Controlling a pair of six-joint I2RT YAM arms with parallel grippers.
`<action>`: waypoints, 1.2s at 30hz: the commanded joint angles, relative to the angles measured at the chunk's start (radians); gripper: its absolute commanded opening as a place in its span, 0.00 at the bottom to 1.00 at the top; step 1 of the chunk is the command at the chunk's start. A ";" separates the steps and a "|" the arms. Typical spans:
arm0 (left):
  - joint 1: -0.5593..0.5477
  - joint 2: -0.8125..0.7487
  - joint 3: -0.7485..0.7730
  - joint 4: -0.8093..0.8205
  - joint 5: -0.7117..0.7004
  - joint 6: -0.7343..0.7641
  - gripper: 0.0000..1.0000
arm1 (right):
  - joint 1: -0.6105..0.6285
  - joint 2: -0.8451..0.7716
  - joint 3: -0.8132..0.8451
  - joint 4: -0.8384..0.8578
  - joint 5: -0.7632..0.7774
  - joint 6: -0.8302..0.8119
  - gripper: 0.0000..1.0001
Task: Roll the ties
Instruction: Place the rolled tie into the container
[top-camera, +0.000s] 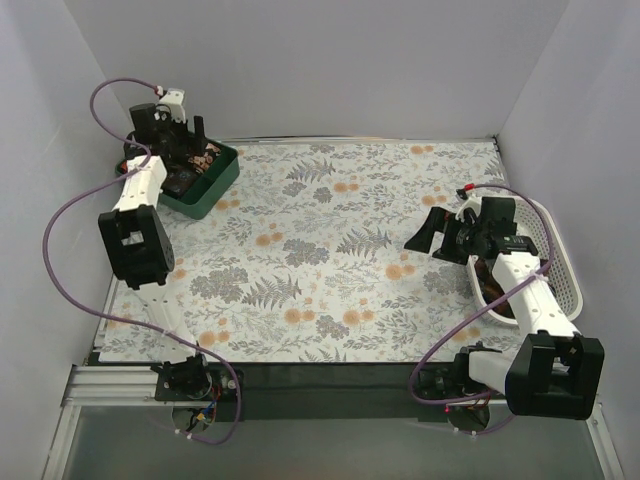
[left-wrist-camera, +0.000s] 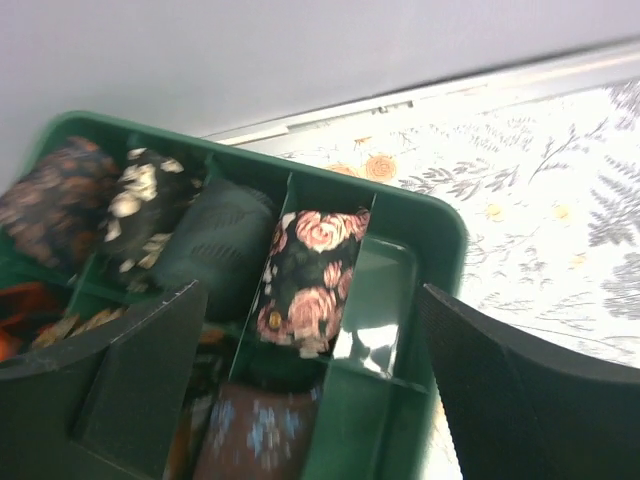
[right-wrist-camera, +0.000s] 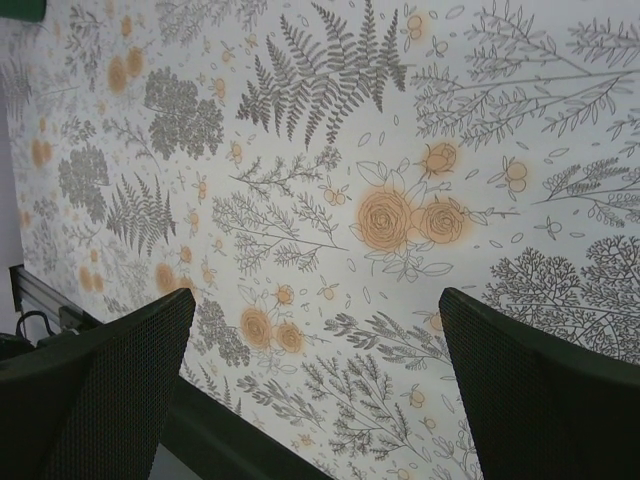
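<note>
A floral cloth (top-camera: 330, 250) covers the table. At its right edge lies a white basket (top-camera: 562, 272). A green tray (top-camera: 218, 182) with dividers sits at the far left corner.

The left gripper (top-camera: 185, 145) hangs over the tray, its jaws spread wide with nothing between them. The right gripper (top-camera: 432, 232) hovers over bare cloth just left of the basket, likewise wide open and empty.

Dark brownish ties (top-camera: 492, 284) lie heaped in the basket, beside and behind the right gripper, partly hidden by that arm. In the left wrist view the rolled ties fill most of the tray's compartments. A rose-print coil (left-wrist-camera: 310, 280) lies directly below the gap between the left fingers. Left of it in turn are a dark green coil (left-wrist-camera: 215, 250), a white-flowered coil (left-wrist-camera: 145, 210) and a brown-orange coil (left-wrist-camera: 55, 205). A brown coil with pale blue print (left-wrist-camera: 255, 435) sits nearer the camera.
</note>
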 joint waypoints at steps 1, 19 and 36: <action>-0.015 -0.244 -0.066 -0.018 -0.081 -0.080 0.80 | 0.002 -0.046 0.087 -0.016 0.005 -0.033 0.98; -0.063 -1.535 -0.987 -0.420 -0.508 -0.372 0.90 | 0.429 -0.146 0.328 -0.280 0.607 -0.083 0.98; -0.066 -1.797 -0.911 -0.592 -0.489 -0.335 0.98 | 0.442 -0.636 0.066 -0.251 0.691 -0.031 0.98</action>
